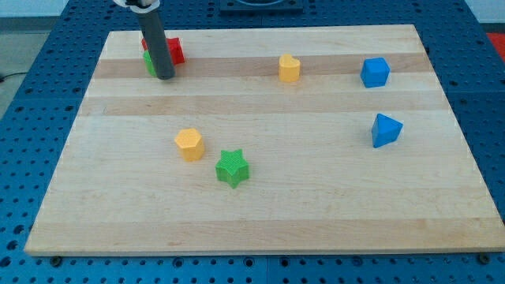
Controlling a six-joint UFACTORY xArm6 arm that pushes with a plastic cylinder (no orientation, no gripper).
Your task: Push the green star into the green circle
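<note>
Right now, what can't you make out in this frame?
- Green block, camera view: mostly hidden behind the rod, shape unreadable; can't confirm it's the circle.
- Red block, camera view: left part covered by the rod, shape unclear.
- My tip: whether it touches either block.
- Arm above the rod: cut off by the view's top.

Board: pale wood, smooth, matt, visible grain bands. Green star: ribbed-looking matt plastic. Rod: dark, dull sheen
</note>
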